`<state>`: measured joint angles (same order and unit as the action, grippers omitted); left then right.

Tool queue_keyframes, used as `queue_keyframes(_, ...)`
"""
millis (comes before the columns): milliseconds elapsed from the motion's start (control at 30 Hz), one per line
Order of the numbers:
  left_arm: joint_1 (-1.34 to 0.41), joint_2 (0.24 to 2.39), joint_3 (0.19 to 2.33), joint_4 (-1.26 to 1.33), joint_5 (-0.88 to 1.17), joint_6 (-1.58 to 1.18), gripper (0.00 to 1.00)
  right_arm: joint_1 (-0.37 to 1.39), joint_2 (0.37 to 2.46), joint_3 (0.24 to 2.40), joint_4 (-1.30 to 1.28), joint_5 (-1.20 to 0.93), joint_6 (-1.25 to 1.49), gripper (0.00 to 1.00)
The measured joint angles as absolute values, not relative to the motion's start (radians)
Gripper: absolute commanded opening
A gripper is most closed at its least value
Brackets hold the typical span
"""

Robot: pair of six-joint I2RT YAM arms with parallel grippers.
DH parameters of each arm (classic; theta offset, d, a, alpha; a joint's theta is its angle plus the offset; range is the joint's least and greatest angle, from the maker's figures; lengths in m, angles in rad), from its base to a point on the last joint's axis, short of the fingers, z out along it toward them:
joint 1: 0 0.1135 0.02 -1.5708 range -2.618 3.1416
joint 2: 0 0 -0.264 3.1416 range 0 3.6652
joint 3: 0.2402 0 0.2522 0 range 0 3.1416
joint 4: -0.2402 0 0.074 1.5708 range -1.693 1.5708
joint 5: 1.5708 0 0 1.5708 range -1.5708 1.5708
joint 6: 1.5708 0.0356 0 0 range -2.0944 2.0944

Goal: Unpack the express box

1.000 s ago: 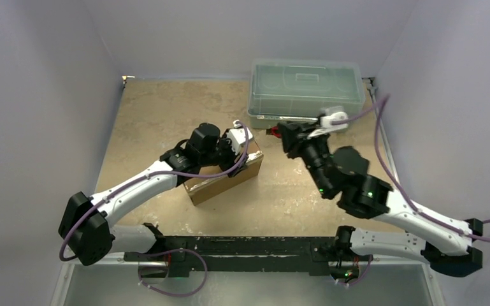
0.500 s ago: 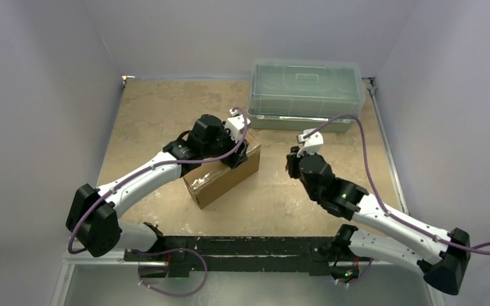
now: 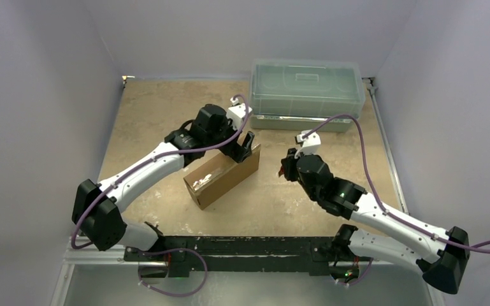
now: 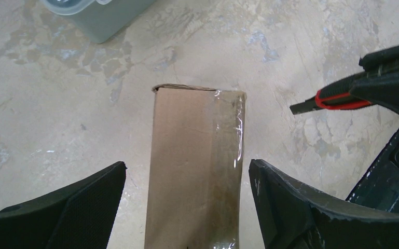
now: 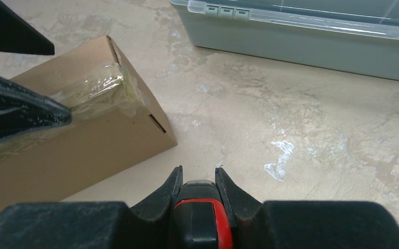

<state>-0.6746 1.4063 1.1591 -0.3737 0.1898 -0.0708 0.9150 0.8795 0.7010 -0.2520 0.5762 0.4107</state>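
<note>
Table (image 3: 153,108): I see a beige slab, mottled like stone, matte with pale scuffs.
Plastic bin (image 3: 306,86): translucent grey-green, rounded rectangle, moulded lid with clasps along the front rim. It sits at the far right edge. I can read no writing on it.
Express box (image 3: 223,178): brown cardboard, flat and rectangular, closed, glossy clear tape wrinkled over 1 end. It lies left of centre on the table, nearer me than the bin and apart from it, turned at an angle.
Left gripper (image 4: 186,165): 2 black textured fingers spread wide, 1 on each side of the box's far end. I see floor between the left finger and the cardboard; on the right I cannot tell.
Right gripper (image 5: 198,174): closed on the utility knife, just right of the box.
Utility knife (image 4: 332,98): red and black body, dark tip pointing at the box's corner.
Glare (image 3: 197,185): small white patch on the clear tape at the box's near end.
</note>
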Motion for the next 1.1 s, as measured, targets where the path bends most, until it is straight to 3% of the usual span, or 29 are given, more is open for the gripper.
queue_keyframes(367,-0.662,1.341,1.218,-0.524,0.11,-0.167,0.9,0.878,0.861,0.707,-0.203,0.465,0.52,0.0)
queue_keyframes(633,-0.659,1.24,1.148,-0.547,0.145,-0.199,0.95,0.634,0.871,0.709,-0.06,0.179,0.682,0.0)
queue_keyframes(767,-0.659,1.258,1.147,-0.567,0.134,-0.196,0.94,0.593,0.929,0.708,0.042,0.024,0.747,0.0)
queue_keyframes(1100,-0.659,1.305,1.131,-0.566,0.197,-0.194,0.84,0.595,1.028,0.691,0.159,-0.136,0.812,0.0)
